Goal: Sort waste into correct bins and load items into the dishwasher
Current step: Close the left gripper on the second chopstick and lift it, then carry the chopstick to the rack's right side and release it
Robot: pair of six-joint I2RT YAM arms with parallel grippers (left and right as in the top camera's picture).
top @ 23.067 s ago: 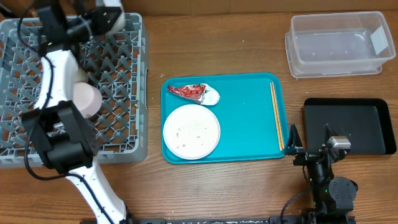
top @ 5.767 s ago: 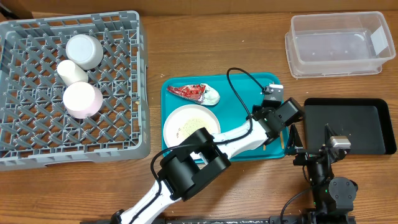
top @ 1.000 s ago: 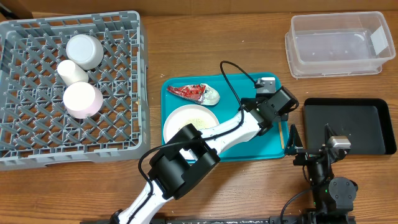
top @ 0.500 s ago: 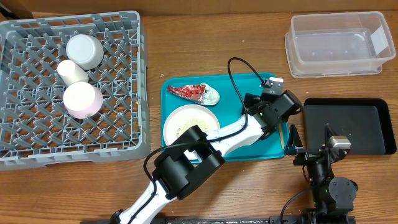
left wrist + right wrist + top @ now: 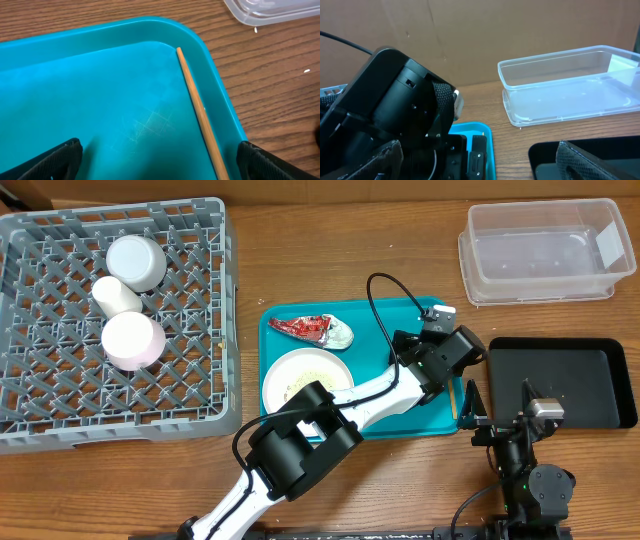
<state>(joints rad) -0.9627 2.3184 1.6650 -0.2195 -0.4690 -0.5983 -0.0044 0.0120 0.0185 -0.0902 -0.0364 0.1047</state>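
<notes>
My left gripper [image 5: 447,350] hangs open over the right side of the teal tray [image 5: 385,385]. In the left wrist view its fingers [image 5: 56,160] straddle a wooden chopstick [image 5: 198,106] lying along the tray's right wall, without touching it. The red foil wrapper with its white wad [image 5: 310,329] lies at the tray's top left. Below it is the white plate [image 5: 300,375] with rice scraps. The grey dish rack [image 5: 60,380] holds a white bowl [image 5: 135,262], a small cup [image 5: 115,295] and a pale dish [image 5: 132,340]. My right gripper [image 5: 498,400] rests open at the black tray's [image 5: 570,380] left edge.
The clear tub [image 5: 545,250] stands at the back right, and the right wrist view shows it [image 5: 565,85] behind the left arm's black wrist [image 5: 400,115]. Bare wood separates the teal tray and the black tray. The left arm's cable arcs over the teal tray.
Over the last second my left gripper shifted slightly right, toward the teal tray's right edge and the chopstick. The right arm has not moved.
</notes>
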